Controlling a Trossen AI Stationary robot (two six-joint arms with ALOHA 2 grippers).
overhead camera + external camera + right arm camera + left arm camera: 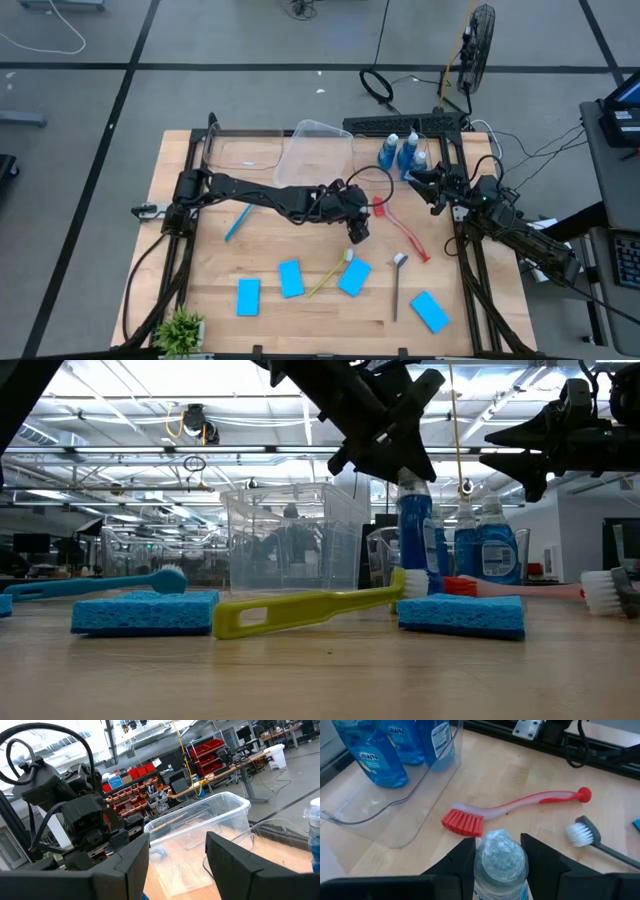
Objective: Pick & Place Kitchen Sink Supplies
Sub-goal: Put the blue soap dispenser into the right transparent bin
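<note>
- L gripper (500, 852): jaws pinch a bottle (499, 865) of blue liquid at its cap, just beside red brush (512, 809) bristles, mid-table.
- R gripper (177, 852): jaws spread, empty, raised nr the tub w/ three other bottles (403, 152), beyond red brush.
- Yellow brush (330, 272) & four sponges (291, 278) nearer table front than red brush.

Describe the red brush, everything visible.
The red brush lies flat on the wooden table, between the left gripper and the clear tub of bottles. Plastic by its look: short red bristles, a curved translucent neck, a red handle ending in a round knob. Nothing grips it.
</note>
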